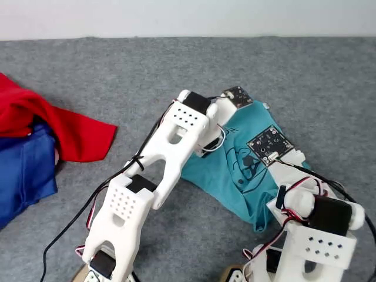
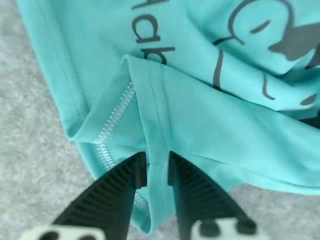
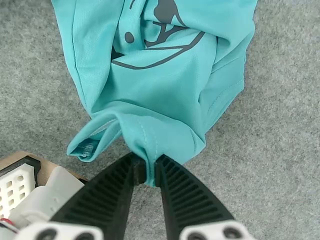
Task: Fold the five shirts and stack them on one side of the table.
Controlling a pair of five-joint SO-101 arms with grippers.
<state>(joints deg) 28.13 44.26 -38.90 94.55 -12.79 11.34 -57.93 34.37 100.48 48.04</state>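
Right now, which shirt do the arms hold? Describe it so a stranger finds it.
On the grey table, look between the white arms. The teal shirt lies there, pinched by the left pincer and right pincer. Its dark print sets it apart from the red shirt and blue shirt.

a teal shirt [image 1: 235, 188] with a dark printed graphic lies crumpled on the grey counter [image 1: 147, 64], front right. the left end effector [image 2: 152, 167] pinches its stitched hem fold, and the right end effector [image 3: 146, 167] pinches a bunched edge. a red shirt [image 1: 64, 126] lies heaped partly over a blue shirt [image 1: 23, 170] at the left edge, well apart.
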